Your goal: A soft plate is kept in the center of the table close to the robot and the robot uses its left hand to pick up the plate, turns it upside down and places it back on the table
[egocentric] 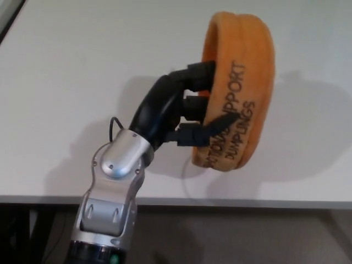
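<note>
Plate (237,88), orange and soft, is up off the table (71,71) and standing on edge, rim toward the camera, printed underside band showing black lettering. Your left hand (190,113) has it pinched: fingers (199,74) reach over the rim on the picture-left side, thumb (204,132) presses the lettered outer face. So the hand is closed around the plate's rim, holding it in the air above the near-centre of the table, its shadow on the surface behind and below.

Judgement: you're about half through the flip; the plate looks roughly vertical. To do this well, roll the wrist on in the same direction until the open side faces down, then lower. Don't loosen the pinch mid-roll; the soft wall already looks squashed, and it could fold and slip out. Bring it down flat, not edge first, or it may flop back open side up. Set it well in from the near table edge, which sits close below the hand. Release only once the rim is resting on the surface.

Count: one plate, one table, one robot hand in view with its silver forearm (113,181) and a thin black cable loop by the wrist. Right hand doesn't show. No other objects.
</note>
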Robot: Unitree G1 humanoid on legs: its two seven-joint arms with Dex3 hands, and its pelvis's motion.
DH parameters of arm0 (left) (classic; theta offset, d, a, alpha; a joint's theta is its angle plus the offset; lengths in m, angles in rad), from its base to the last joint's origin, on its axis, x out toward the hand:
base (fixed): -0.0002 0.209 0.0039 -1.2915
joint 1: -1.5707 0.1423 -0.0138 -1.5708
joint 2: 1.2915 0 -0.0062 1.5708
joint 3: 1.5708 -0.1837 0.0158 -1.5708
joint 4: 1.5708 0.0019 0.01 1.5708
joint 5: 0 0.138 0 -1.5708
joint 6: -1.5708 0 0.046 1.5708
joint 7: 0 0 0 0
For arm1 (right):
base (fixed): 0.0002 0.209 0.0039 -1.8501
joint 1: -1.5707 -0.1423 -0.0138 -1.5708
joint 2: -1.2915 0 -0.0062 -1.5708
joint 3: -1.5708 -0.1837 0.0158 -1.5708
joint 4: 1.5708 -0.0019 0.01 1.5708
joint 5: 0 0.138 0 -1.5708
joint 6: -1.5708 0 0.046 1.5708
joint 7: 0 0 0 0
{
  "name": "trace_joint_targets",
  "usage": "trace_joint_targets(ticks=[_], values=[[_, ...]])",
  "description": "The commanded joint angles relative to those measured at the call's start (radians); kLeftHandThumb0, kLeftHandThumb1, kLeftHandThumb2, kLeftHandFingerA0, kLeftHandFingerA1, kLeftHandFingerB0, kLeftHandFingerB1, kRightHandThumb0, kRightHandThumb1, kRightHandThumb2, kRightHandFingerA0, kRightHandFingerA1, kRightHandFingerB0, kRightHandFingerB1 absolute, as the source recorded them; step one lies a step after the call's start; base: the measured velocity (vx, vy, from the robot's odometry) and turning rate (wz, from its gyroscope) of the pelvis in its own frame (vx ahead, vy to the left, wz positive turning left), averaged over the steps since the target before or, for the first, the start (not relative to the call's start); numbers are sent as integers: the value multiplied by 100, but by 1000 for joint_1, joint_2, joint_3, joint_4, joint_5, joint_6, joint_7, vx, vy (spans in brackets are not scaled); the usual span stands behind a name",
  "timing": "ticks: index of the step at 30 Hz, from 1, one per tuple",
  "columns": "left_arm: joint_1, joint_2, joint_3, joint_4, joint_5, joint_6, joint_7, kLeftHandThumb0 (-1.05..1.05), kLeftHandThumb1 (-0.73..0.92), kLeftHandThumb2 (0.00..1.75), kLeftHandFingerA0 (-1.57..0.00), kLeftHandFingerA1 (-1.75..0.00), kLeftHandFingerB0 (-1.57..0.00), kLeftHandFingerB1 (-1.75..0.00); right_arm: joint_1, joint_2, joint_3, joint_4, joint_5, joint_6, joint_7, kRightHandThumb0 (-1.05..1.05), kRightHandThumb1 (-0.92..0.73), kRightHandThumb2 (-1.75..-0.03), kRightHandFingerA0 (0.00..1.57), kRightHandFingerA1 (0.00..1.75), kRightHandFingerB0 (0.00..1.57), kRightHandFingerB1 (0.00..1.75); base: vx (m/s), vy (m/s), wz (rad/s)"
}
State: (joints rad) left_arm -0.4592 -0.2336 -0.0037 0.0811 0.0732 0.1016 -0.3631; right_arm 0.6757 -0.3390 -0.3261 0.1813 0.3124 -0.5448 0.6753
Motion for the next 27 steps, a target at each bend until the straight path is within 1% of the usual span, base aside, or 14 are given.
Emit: trace_joint_targets(ticks=[1,5,6,7,9,11,12,13,14,15,18,19,26,27], values=[[-57,-209,562,-89,-1186,60,328,-32,66,68,-94,-175,-64,-175,62,-28,-9,-70,19,90,-2,-84,-73,-107,25,52,7,39,0,0,0],[-69,-218,632,-33,-1234,14,336,-31,68,66,-92,-175,-60,-175,49,-26,-10,-52,13,73,-5,-80,-72,-107,25,52,5,40,0,0,0],[-75,-220,666,-6,-1256,-16,350,-28,65,68,-92,-175,-57,-175,47,-28,-9,-50,13,86,-7,-82,-89,-68,35,43,16,26,0,0,0],[-79,-219,692,13,-1272,-31,358,-30,69,68,-91,-175,-56,-175,48,-29,-8,-52,12,90,-8,-82,-90,-68,35,43,17,26,0,0,0],[-80,-215,728,40,-1294,-38,366,-29,67,69,-93,-175,-55,-175,56,-30,-9,-68,8,93,-11,-82,-90,-68,34,44,16,25,0,0,0],[-82,-207,773,74,-1317,-39,379,-29,66,71,-92,-175,-59,-175,64,-31,-10,-91,16,111,-16,-81,-90,-68,35,44,17,26,0,0,0],[-79,-205,784,83,-1314,-36,375,-29,67,71,-93,-175,-53,-175,61,-30,-10,-87,15,109,-15,-81,-90,-68,34,44,15,26,0,0,0],[-74,-203,794,92,-1308,-34,369,-29,67,71,-93,-175,-53,-175,58,-30,-9,-82,14,106,-13,-81,-90,-68,34,44,15,26,0,0,0],[-56,-202,811,115,-1284,-44,356,-29,68,67,-90,-175,-56,-175,45,-31,-6,-52,0,90,-12,-85,-77,-81,31,46,13,29,0,0,0],[-47,-203,826,126,-1272,-50,355,-27,67,68,-92,-175,-58,-175,41,-31,-4,-42,-2,86,-10,-80,-90,-68,34,41,14,24,0,0,0],[-36,-207,854,140,-1254,-50,379,-26,66,66,-93,-175,-58,-175,41,-26,-2,-44,19,95,-1,-81,-89,-68,35,42,15,25,0,0,0],[-28,-208,869,158,-1245,-53,375,-25,65,67,-93,-175,-52,-175,39,-27,-4,-41,16,98,-4,-81,-89,-68,35,42,15,25,0,0,0],[-11,-197,944,221,-1226,-21,380,-26,60,73,-100,-175,-57,-175,40,-24,-6,-39,17,79,0,-81,-89,-68,34,41,14,24,0,0,0],[-11,-193,952,229,-1221,-17,380,-24,57,75,-101,-175,-60,-175,37,-24,-5,-38,13,78,-3,-87,-74,-81,31,45,12,27,0,0,0]])
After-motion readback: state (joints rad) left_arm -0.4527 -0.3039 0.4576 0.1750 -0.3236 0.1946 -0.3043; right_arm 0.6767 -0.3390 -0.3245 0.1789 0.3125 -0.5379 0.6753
